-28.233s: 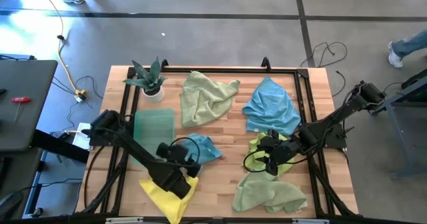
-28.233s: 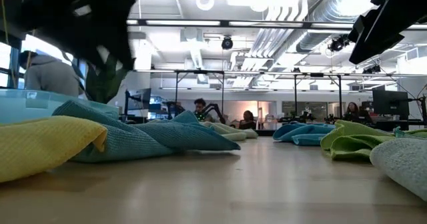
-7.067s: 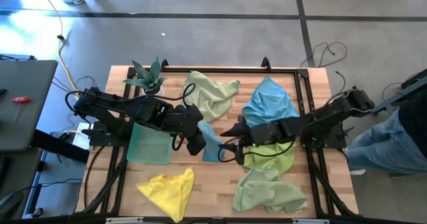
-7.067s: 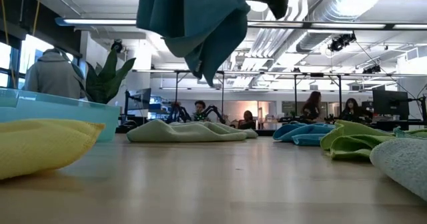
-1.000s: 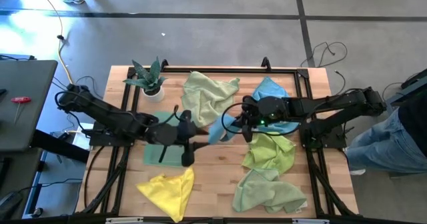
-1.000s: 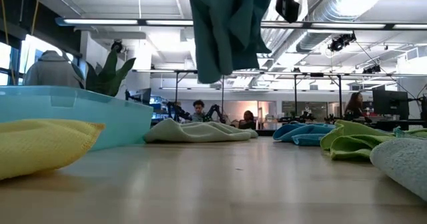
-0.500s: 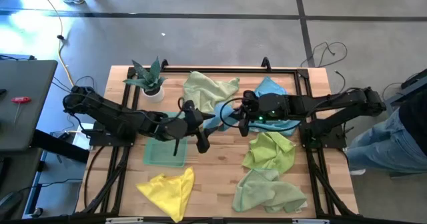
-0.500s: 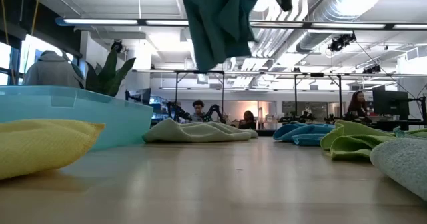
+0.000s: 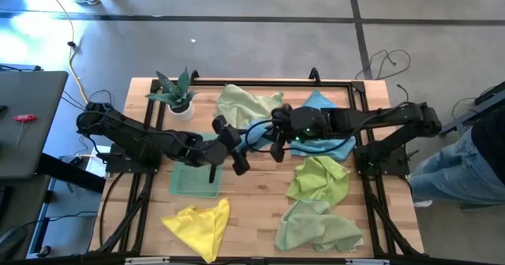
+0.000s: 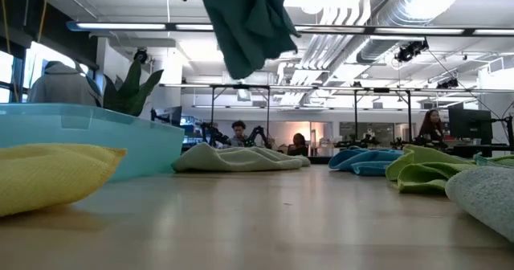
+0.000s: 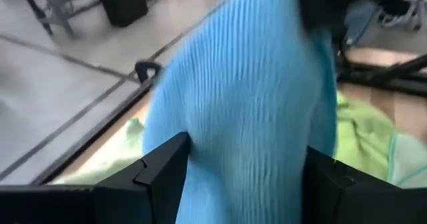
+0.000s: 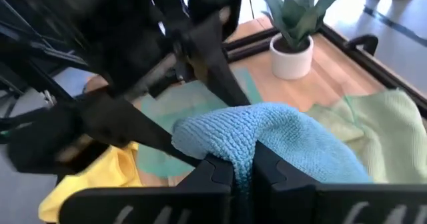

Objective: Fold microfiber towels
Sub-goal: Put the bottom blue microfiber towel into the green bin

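teal towel (image 10: 245, 21) hanging high | yellow towel (image 10: 48, 173) lying left | plant (image 10: 128, 89)

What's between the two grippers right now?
In the high view, only the teal towel, held off the table, spans from the left gripper to the right gripper. The right gripper is shut on it.

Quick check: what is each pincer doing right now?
Left pincer: open around the teal towel, not clamped.
Right pincer: shut on the teal towel, held above the table.
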### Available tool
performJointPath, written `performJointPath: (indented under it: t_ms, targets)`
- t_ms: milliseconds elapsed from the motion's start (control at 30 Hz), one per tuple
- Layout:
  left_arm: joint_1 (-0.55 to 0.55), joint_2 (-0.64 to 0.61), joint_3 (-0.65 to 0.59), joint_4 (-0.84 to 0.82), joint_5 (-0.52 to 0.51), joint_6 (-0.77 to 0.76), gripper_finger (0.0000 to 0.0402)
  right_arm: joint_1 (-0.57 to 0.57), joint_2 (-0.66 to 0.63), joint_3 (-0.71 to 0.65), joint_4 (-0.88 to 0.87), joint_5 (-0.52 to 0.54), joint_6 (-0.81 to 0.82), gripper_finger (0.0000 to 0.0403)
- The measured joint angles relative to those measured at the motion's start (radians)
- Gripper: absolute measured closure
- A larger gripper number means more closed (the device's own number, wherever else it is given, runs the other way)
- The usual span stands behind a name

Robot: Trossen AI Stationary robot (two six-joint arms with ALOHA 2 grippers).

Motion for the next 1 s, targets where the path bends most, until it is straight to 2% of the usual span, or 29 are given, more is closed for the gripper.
performJointPath:
  t_ms: [133,333,467,633,700,800,1000]
  targets:
    - [0.0,0.0,0.0,-0.057,-0.006,-0.072,0.0192,0.001,0.0,0.029,-0.021,-0.011,-0.004,0.0403]
    - [0.014,-0.01,0.0,-0.043,-0.011,-0.076,0.0205,0.002,0.0,0.016,-0.042,-0.044,0.023,0.0403]
    - [0.03,-0.008,0.0,-0.046,0.074,-0.076,0.0261,0.007,0.011,0.015,-0.066,-0.055,0.025,0.0403]
    - [0.04,-0.008,0.0,-0.048,0.243,-0.08,0.038,0.011,0.019,0.014,-0.097,-0.06,0.022,0.0403]
    - [0.041,-0.008,0.0,-0.056,0.31,-0.107,0.0389,0.011,0.019,0.014,-0.108,-0.061,0.023,0.0398]
    - [0.047,-0.008,0.0,-0.08,0.406,-0.173,0.039,0.011,0.018,0.014,-0.131,-0.063,0.024,0.037]
    - [0.075,-0.008,0.0,-0.217,0.643,-0.396,0.0398,0.007,0.015,0.085,-0.289,-0.154,0.021,0.0265]
